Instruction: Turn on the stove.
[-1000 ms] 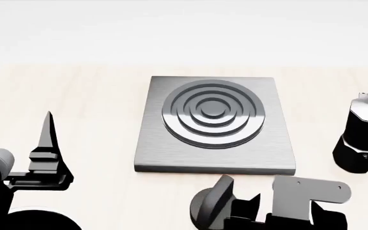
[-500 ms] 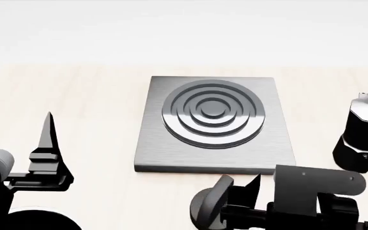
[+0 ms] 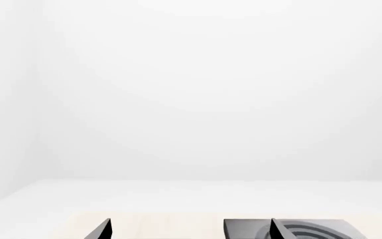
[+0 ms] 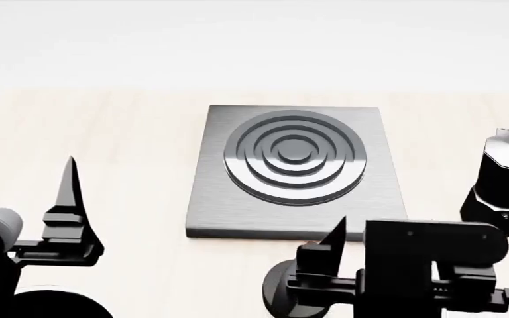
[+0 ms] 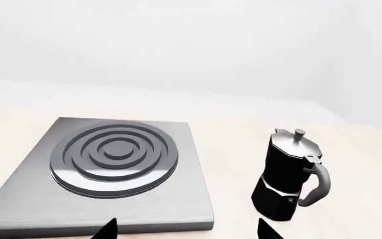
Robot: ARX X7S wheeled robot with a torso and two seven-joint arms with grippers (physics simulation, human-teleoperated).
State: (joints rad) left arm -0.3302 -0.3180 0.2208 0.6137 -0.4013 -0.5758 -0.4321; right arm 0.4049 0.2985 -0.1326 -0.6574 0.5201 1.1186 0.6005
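Stove (image 4: 297, 171), a square brushed-grey metal plate with raised dark concentric rings, lies flat mid-bench (image 4: 130, 146). Black faceted moka pot (image 4: 502, 192) stands upright well off its right side. Right claw (image 4: 343, 255) hovers at the stove's near edge, left claw (image 4: 71, 199) apart at left; both are released.

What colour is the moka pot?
Black moka pot with a silvery lid edge, best in the right wrist view.

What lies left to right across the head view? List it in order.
Left gripper → stove → moka pot. The right gripper sits low in front of the stove's near edge, overlapping it, so it is left out.
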